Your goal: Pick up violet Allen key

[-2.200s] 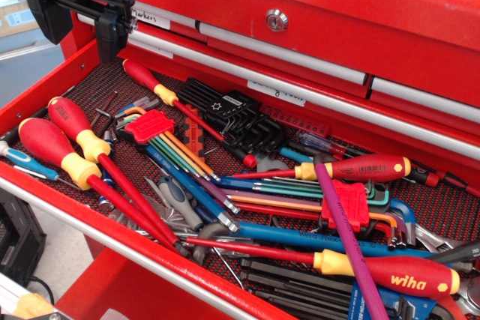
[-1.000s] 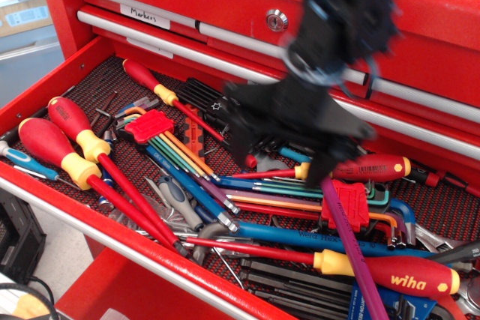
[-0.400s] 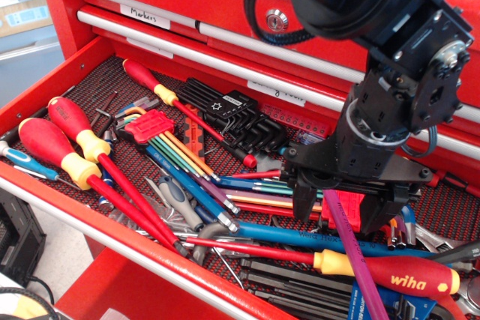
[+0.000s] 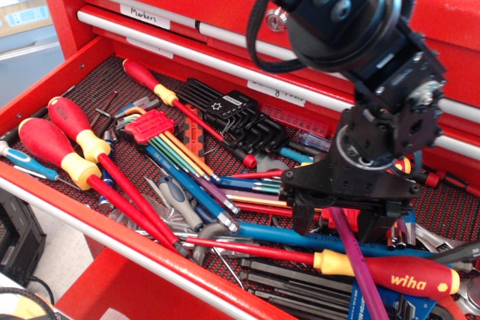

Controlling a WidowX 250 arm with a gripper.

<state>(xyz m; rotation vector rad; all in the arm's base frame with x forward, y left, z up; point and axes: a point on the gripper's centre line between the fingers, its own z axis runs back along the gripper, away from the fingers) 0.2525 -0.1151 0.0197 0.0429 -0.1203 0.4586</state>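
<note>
Fingers spread wide astride the violet Allen key, hiding its upper end.

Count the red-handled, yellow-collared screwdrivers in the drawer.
5: two at the left front, one left rear, one front right, one behind the claw, mostly hidden. Others may be covered.

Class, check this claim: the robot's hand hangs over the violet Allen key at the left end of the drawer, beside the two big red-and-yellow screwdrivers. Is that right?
Not quite. In the observation.image view the hand hangs over the violet Allen key at the right end of the drawer. The two big red-and-yellow screwdrivers lie at the left end, far from it.
</note>
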